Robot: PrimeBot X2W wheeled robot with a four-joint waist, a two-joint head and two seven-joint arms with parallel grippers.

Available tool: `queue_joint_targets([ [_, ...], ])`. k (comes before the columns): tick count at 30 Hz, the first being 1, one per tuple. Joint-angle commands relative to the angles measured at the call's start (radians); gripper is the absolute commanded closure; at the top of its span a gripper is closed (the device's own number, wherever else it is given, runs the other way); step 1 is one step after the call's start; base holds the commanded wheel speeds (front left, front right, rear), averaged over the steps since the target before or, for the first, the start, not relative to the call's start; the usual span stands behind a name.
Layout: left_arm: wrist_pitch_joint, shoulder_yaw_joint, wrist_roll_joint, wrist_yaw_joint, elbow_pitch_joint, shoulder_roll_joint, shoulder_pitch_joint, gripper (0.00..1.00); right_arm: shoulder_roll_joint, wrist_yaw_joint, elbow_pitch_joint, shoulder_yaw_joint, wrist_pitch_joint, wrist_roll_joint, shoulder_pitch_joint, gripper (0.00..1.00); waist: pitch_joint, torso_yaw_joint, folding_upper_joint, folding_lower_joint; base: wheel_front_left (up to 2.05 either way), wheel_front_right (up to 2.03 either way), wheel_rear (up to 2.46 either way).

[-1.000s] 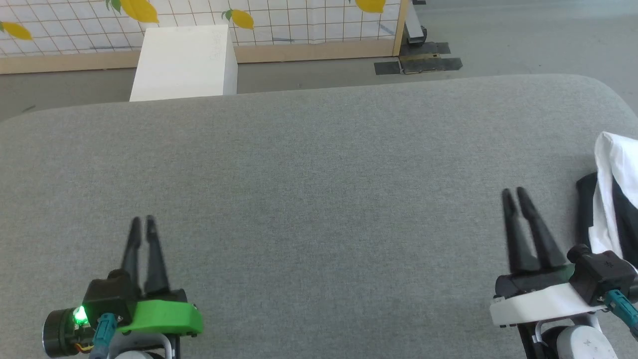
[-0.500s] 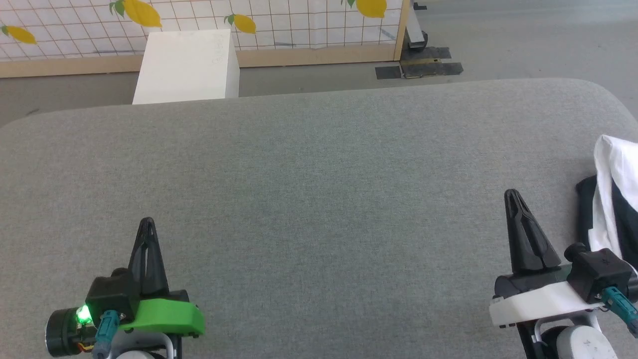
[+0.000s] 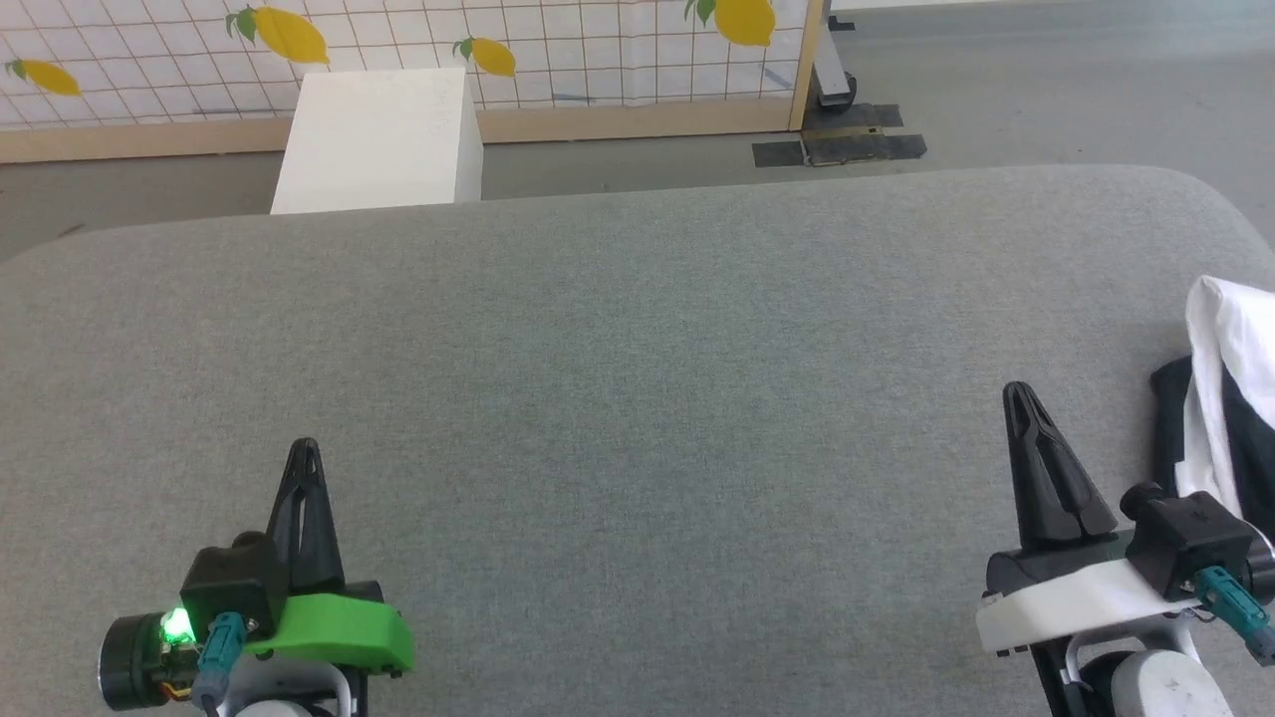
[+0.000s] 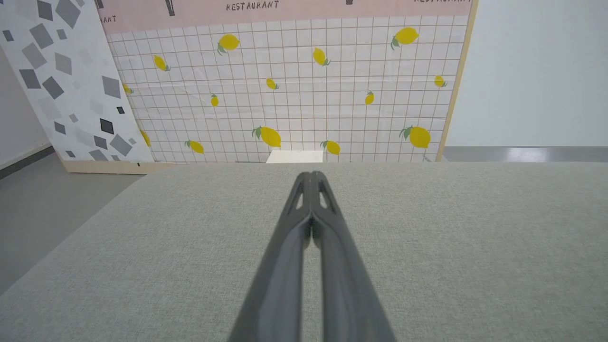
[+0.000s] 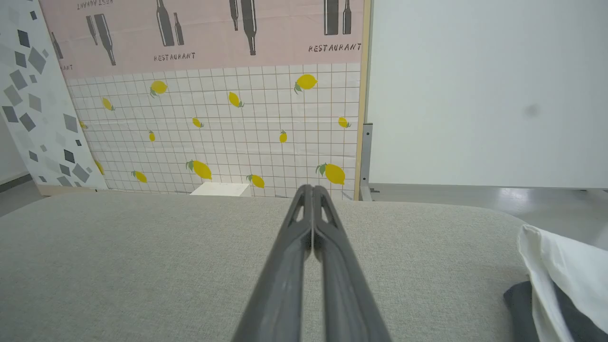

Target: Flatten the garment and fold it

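While both hands sat parked low in the frame, left hand (image 3: 304,450) at lower left and right hand (image 3: 1016,390) at lower right, each had its two fingers pressed together on nothing. It read to me as a neutral ready pose: tips pointing up-frame over bare table (image 3: 637,398).

The garment (image 3: 1230,339) lay bunched at the far right edge of the frame, near the right hand's fingers but not touching them. White body was on top, with black sleeve folds beside and under it. Part of it ran out of frame, so I couldn't tell if any hung off the table. It was neither flattened nor folded. Task at its start, I'd say.

Room: centre and left of the table were bare grey fabric, plenty to drag and spread the shirt. The table's rounded upper-right corner was close to the pile, so cloth might slip off there. Past the table's top edge stood a white box (image 3: 379,139) and a lemon-print panel (image 3: 598,50), well apart from the work.
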Motion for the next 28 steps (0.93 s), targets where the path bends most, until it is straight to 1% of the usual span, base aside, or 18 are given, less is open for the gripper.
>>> queue_joint_targets([
  [1,0.005,-0.003,0.006,-0.006,0.000,-0.003,-0.004,1.00,0.001,0.000,0.002,0.000,0.008,-0.012,0.005,1.00,-0.001,0.000,0.0000,0.0000,0.00,0.00,0.00],
  [28,0.060,-0.015,0.017,-0.023,0.005,-0.006,-0.009,1.00,0.003,-0.001,0.006,0.000,0.063,-0.036,0.010,1.00,-0.022,0.007,0.0000,0.0000,0.00,0.00,0.00],
])
